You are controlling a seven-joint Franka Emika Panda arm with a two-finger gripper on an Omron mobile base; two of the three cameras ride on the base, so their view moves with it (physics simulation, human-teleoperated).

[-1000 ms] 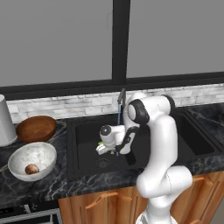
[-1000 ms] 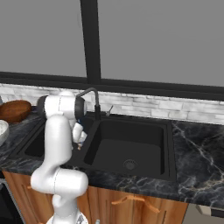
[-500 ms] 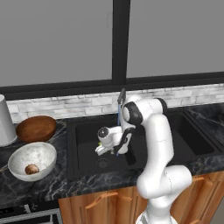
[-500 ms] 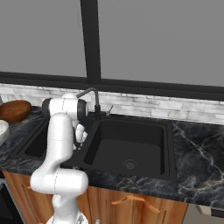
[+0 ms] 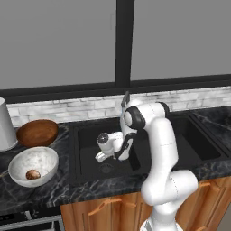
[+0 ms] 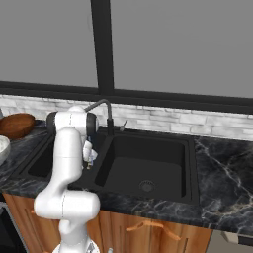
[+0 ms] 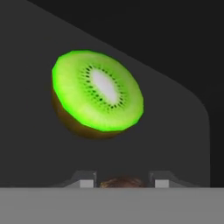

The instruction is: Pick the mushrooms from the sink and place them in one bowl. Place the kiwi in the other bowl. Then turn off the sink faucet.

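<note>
Gripper low in the left basin, open around a mushroom

Gripper [image 7: 123, 180] shows its two light grey tips at the bottom of the hand view, standing apart. Between them sits a small tan-brown mushroom [image 7: 122, 182]; only its rounded top is visible, and the tips stand clear of it on both sides. Just beyond lies the half kiwi [image 7: 97, 94], round, with a bright lime-green cut face, a pale centre and a brown skin underneath. It rests on the dark floor of the large black rectangular sink [image 7: 175, 144], apart from the gripper.

In the left base view, the gripper [image 5: 100, 156] hangs inside the left basin of the sink [image 5: 81, 128], near the round drain. The white arm bends down to it over the front rim. In the right base view, the gripper [image 6: 90, 160] is partly hidden behind the arm.

On the dark marbled counter [image 5: 45, 191], left of the sink, stands the wide white-grey speckled bowl [image 5: 20, 179]. A second mushroom [image 5: 31, 174] lies inside it. Behind it, just beside, stands the round reddish-brown wooden bowl [image 5: 37, 132].

At the back edge of the sink rises the slim dark grey faucet [image 6: 101, 111], with its spout over the left basin.
</note>
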